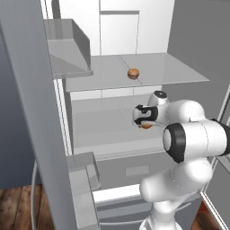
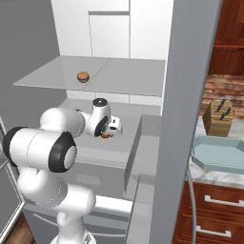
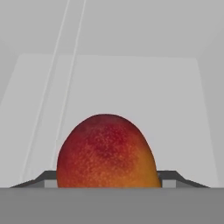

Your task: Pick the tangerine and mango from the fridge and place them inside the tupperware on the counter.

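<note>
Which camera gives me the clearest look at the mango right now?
The hand view: the mango sits large and close between the gripper fingers. In the left base view it is a small orange sliver at the gripper, and in the right base view likewise.

1. No text, label, brand, number or sign can be read in any of the views.
</note>
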